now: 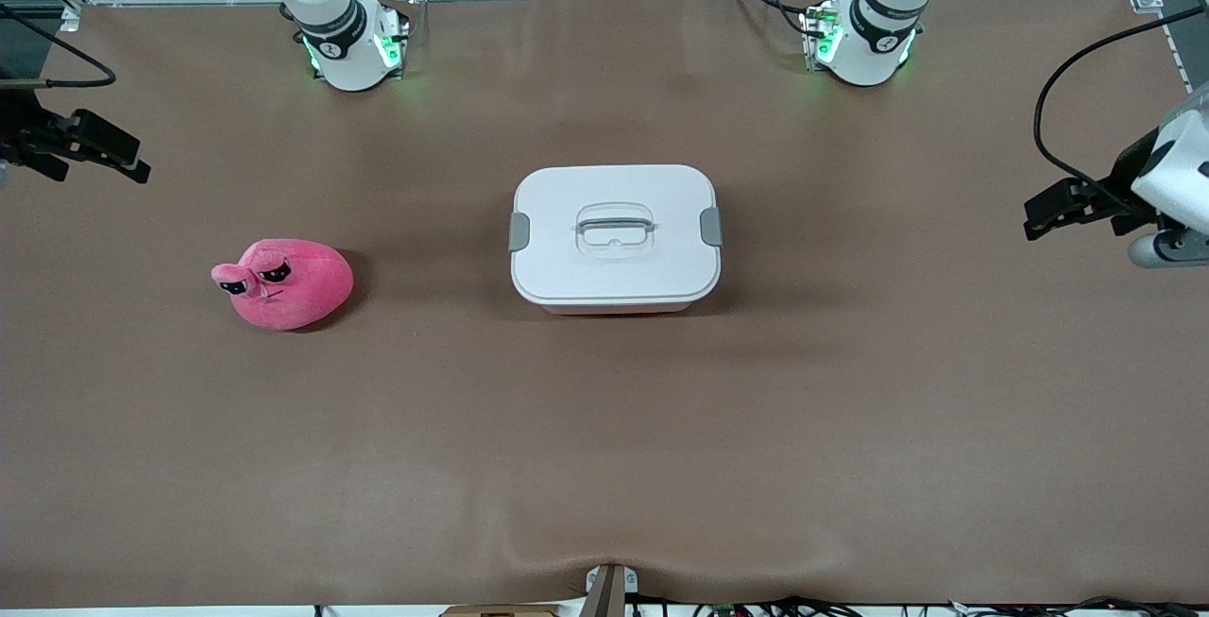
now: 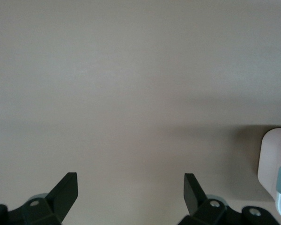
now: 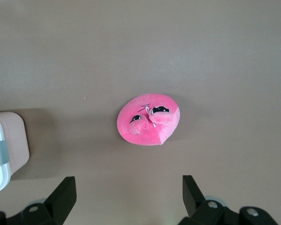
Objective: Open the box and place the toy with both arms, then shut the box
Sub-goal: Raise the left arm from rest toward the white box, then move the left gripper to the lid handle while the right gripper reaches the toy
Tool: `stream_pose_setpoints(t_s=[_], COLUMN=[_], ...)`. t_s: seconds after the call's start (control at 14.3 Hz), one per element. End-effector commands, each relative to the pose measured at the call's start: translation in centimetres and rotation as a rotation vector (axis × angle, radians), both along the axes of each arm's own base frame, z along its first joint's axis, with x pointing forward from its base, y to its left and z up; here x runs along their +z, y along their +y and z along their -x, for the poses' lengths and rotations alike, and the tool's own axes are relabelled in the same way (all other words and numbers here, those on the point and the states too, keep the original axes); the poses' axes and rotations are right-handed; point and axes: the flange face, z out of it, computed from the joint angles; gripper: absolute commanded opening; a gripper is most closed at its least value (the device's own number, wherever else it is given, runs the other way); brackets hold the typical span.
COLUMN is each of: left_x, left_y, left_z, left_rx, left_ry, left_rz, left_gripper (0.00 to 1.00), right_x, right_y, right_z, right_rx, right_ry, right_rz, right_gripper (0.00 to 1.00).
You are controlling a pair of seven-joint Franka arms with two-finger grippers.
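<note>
Nothing started yet: box (image 1: 615, 237) sits mid-frame on the desk (image 1: 604, 447), lid on, both grey clips (image 1: 519, 231) down. Toy (image 1: 285, 282) lies at centre-left of the frame, toward the right arm's end, well apart from the box. Left claw (image 1: 1058, 212) hangs at the right edge, wide open, empty. Right claw (image 1: 94, 150) hangs at the upper-left edge, wide open, empty. Next move probably calls for both claws at the clips, then lifting the lid. Nothing blocks the way.

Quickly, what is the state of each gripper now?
Left gripper: open, holding nothing, over bare table.
Right gripper: open, holding nothing, over bare table.
</note>
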Motion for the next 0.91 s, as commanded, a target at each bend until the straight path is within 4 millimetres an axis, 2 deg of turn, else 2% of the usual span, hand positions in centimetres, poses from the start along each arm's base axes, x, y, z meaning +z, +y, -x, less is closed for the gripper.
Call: stream_pose_setpoints(t_s=[0.0,0.21,0.28,0.49,0.63,0.7,0.84], left_x=[-0.2,-0.4,-0.4,-0.4,-0.4,-0.4,-0.5], left_y=[-0.7,-1.0,-1.8,-4.6,-6.0,-6.9,-8.3], left_z=[-0.7,-0.8,-0.7,-0.4,-0.1,0.0,0.3], left_rx=[0.134,0.221,0.247,0.369,0.466,0.498,0.578], left_ry=[0.002,0.002,0.000,-0.006,-0.002,0.007,0.023], left_rz=[0.009,0.009,0.007,0.007,0.012,0.034,0.062], left_gripper=[1.00,1.00,1.00,1.00,1.00,1.00,1.00], right_x=[0.1,-0.3,-0.6,-1.1,-2.7,-3.9,-5.6], right_y=[0.2,-1.4,-2.1,-2.6,-3.8,-5.0,-5.5], right_z=[0.2,0.6,0.7,0.6,-0.1,-0.5,-1.2], right_rx=[0.045,0.072,0.086,0.094,0.110,0.136,0.191], right_ry=[0.003,0.037,0.044,0.054,0.086,0.102,0.123], right_rz=[0.010,0.003,0.000,-0.002,-0.002,-0.020,-0.062], right_gripper=[1.00,1.00,1.00,1.00,1.00,1.00,1.00])
